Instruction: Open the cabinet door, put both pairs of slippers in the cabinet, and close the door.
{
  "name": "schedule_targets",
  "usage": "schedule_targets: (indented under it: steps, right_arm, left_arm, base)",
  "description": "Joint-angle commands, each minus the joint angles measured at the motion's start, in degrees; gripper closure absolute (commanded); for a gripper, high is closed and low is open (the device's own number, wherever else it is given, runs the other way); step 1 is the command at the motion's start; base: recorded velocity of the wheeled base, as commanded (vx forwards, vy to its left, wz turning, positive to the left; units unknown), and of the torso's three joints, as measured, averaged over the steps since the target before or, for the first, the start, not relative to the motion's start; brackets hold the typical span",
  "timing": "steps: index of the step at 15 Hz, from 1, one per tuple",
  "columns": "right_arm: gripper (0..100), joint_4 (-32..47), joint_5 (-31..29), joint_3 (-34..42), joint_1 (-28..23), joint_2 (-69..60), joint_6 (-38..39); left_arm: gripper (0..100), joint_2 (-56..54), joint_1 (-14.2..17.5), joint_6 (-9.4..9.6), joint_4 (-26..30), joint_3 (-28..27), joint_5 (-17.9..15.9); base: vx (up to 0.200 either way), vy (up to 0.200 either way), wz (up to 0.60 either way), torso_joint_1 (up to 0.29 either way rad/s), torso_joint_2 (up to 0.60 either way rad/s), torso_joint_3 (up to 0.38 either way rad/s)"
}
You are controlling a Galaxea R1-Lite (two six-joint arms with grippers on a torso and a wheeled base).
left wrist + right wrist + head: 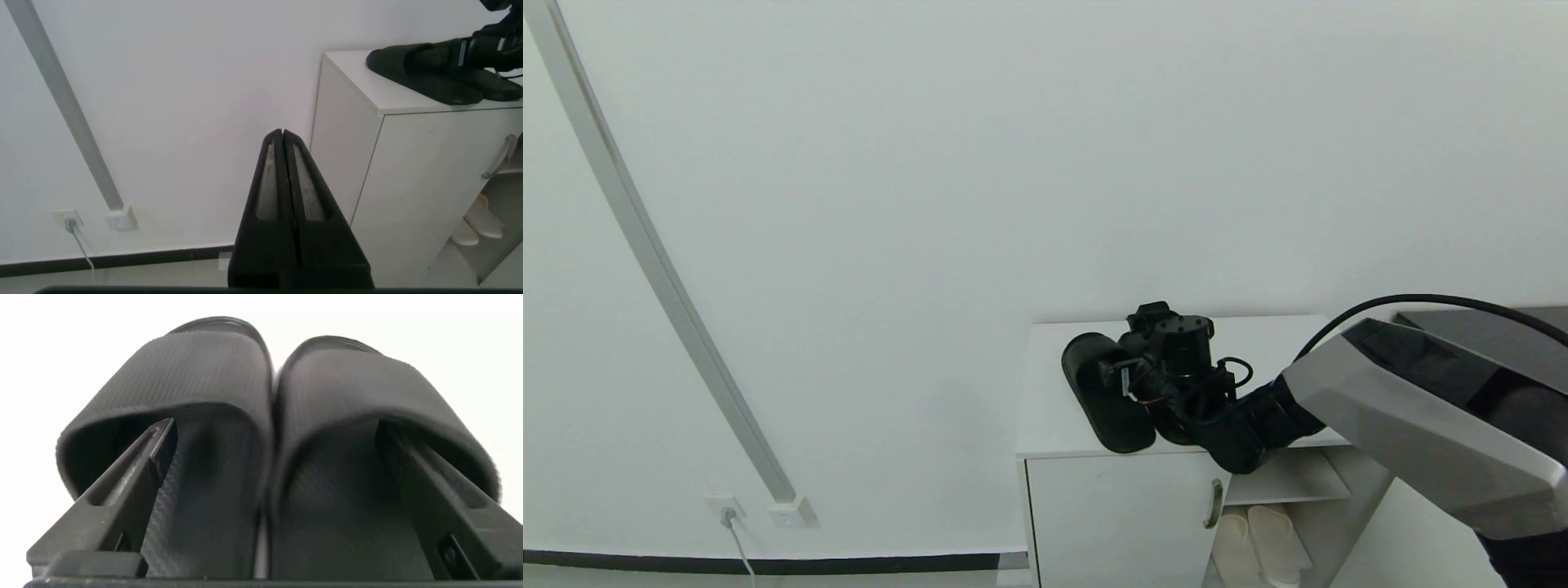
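Black slippers (1104, 402), one behind right gripper (1134, 380)

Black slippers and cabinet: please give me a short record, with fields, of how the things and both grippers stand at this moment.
black slippers: one pair, side by side on top of the cabinet
cabinet: white; left door shut, right side open
white slippers: one pair, inside the open side, below a shelf
right gripper: jaws apart, one under the strap of each black slipper
left gripper: jaws shut, holding nothing, off to the cabinet's left
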Motion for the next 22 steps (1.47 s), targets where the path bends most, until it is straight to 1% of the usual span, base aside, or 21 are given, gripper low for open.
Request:
schedule_targets:
  steps: [1,2,4,10,12,13,16,18,20,22]
  right_arm:
    - [0,0.09,0.43,-0.57,0.02,0.75,-0.1]
    - [100,0.09,0.43,-0.65,0.02,0.84,-0.1]
    - [100,1.14,1.66,-0.92,0.02,0.84,-0.1]
    - [100,0.88,1.66,-0.65,0.2,0.4,-0.01]
    - [100,-0.62,1.75,2.86,0.46,-3.47,-0.01]
    - [100,-2.37,1.75,6.2,0.81,-7.51,-0.1]
    - [100,-3.78,2.89,16.48,1.78,-18.85,-0.1]
    - [100,-6.33,3.24,25.01,3.28,-26.67,-0.1]
    - [100,-7.21,3.24,31.86,5.12,-33.71,-0.1]
    - [100,-7.03,3.24,36.35,6.88,-40.47,-0.45]
  left_arm:
    - [100,0.07,0.0,0.0,0.02,0.07,-0.02]
    - [100,0.07,0.0,0.0,0.02,-0.01,-0.02]
    - [100,0.07,0.0,0.0,0.02,-0.01,0.16]
    - [100,0.07,0.0,-0.09,0.02,-0.01,0.16]
    - [100,0.07,0.0,-0.18,-0.07,-0.01,0.16]
    - [100,0.07,0.0,-0.18,0.02,-0.01,0.16]
    - [100,0.07,0.0,-0.18,-0.07,-0.01,0.16]
    - [100,0.07,0.0,-0.18,0.02,-0.01,0.16]
    - [100,0.07,0.0,-0.18,0.02,-0.01,0.16]
    - [100,0.07,0.0,-0.18,-0.07,0.07,0.16]
  base:
    - [0.0,0.0,0.0,0.0,0.0,0.0]
    - [0.0,0.0,0.0,0.0,0.0,0.0]
    - [0.0,0.0,0.0,0.0,0.0,0.0]
    - [0.0,0.0,0.0,0.0,0.0,0.0]
    - [0.0,0.0,0.0,0.0,0.0,0.0]
    - [0.0,0.0,0.0,0.0,0.0,0.0]
    - [0.0,0.0,0.0,0.0,0.0,0.0]
    - [0.0,0.0,0.0,0.0,0.0,0.0]
    - [0.0,0.0,0.0,0.0,0.0,0.0]
    - [0.0,0.0,0.0,0.0,0.0,0.0]
